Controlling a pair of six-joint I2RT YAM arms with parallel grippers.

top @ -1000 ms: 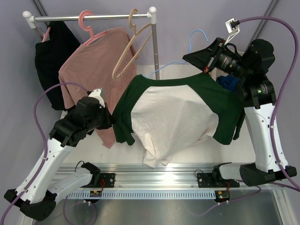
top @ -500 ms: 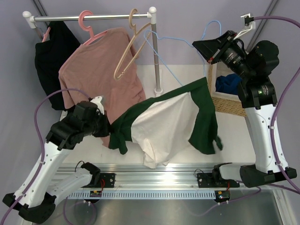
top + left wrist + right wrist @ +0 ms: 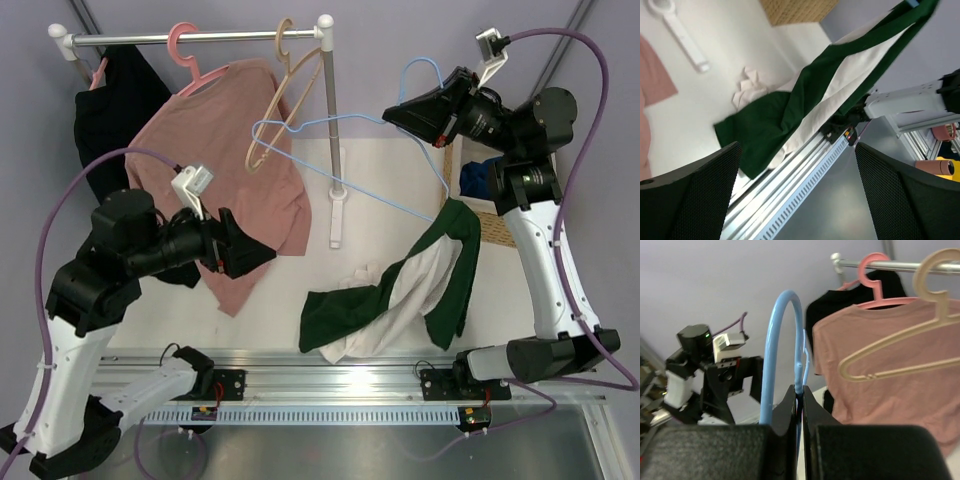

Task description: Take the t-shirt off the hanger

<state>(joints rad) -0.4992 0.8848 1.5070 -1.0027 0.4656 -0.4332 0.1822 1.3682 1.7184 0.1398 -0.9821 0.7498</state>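
The light-blue wire hanger [image 3: 300, 124] is held up above the table, and my right gripper [image 3: 395, 115] is shut on the wire just under its hook [image 3: 772, 355]. In the right wrist view the jaws [image 3: 800, 390] pinch that wire. The green and white t-shirt [image 3: 345, 310] hangs by one green part from the hanger's lower right end and trails down onto the table in a crumpled heap. My left gripper [image 3: 258, 250] stands open to the left of the heap, holding nothing. In the left wrist view the t-shirt [image 3: 770, 120] lies beyond the open gripper [image 3: 797, 147].
A dusty-pink shirt [image 3: 230, 150] on a pink hanger, a bare beige hanger [image 3: 285, 100] and a black garment [image 3: 110, 120] hang from the rack rail [image 3: 200, 37]. The rack's pole base [image 3: 337, 215] stands mid-table. A wicker basket [image 3: 495, 225] with blue cloth sits at the right.
My left gripper has opened, let go of the t-shirt and risen. The shirt slid off most of the hanger and dropped to the table. The hanger swung left.
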